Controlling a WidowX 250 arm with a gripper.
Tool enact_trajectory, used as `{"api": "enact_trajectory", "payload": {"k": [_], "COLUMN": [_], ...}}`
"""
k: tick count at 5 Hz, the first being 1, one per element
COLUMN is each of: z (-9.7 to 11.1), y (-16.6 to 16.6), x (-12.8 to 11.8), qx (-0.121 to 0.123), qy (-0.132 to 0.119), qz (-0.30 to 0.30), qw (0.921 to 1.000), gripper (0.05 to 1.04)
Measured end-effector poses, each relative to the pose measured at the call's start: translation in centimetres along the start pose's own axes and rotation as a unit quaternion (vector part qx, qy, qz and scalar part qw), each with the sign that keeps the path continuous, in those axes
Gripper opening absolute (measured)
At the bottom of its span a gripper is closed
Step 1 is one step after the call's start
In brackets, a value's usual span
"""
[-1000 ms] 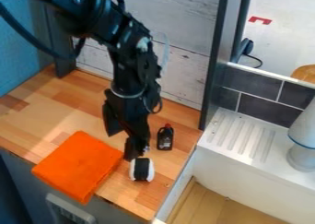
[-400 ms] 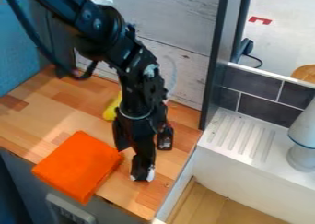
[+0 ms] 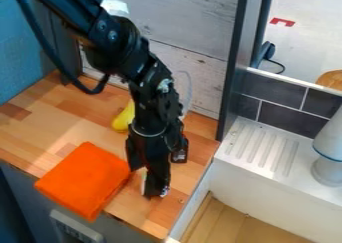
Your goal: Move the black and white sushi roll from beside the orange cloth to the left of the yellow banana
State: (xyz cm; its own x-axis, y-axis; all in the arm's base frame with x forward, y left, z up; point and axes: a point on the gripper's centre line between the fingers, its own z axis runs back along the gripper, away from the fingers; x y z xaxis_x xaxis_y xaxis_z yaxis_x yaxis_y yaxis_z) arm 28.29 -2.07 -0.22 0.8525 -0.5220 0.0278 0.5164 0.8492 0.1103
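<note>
Gripper [image 3: 146,183] of the black arm points down over the front part of the wooden counter [image 3: 63,119], its two fingers apart in a released stance. Just at the fingertips is a small white object [image 3: 143,183], mostly hidden behind the nearer finger; whether the fingers touch it, I cannot tell.

Taking the fingertips as the clock's centre and twelve as the top of the view, a folded orange cloth [image 3: 83,179] lies flat close by at nine o'clock, its front edge reaching over the counter's edge. A small dark bottle [image 3: 180,155], partly hidden by the gripper, stands between one and two. Farther out at eleven, a yellow item [image 3: 123,120] shows partly behind the arm.

The arm itself slants in from between ten and eleven, in front of a whitewashed plank wall [image 3: 197,32]. A grooved white drainboard [image 3: 262,146] sits a little past two, with dark tiles [image 3: 284,118] behind it. Near three, a pale vessel with a blue line [image 3: 328,162] stands on the drainboard, cut off by the view's edge.
</note>
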Motion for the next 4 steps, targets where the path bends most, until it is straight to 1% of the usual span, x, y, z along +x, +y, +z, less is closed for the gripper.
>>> {"api": "enact_trajectory", "payload": {"k": [1, 2, 3, 4], "z": [-0.11, -0.08, -0.14, -0.24], "y": [-0.02, -0.26, -0.41, -0.35], "x": [0.49, 0.96, 1.26, 1.09], "qx": [-0.004, 0.004, 0.019, 0.024], "qy": [-0.008, -0.017, -0.022, -0.023], "qz": [0.000, -0.003, 0.003, 0.010], "qw": [1.0000, 0.9998, 0.9996, 0.9994], "gripper": [0.944, 0.689, 0.522, 0.450]}}
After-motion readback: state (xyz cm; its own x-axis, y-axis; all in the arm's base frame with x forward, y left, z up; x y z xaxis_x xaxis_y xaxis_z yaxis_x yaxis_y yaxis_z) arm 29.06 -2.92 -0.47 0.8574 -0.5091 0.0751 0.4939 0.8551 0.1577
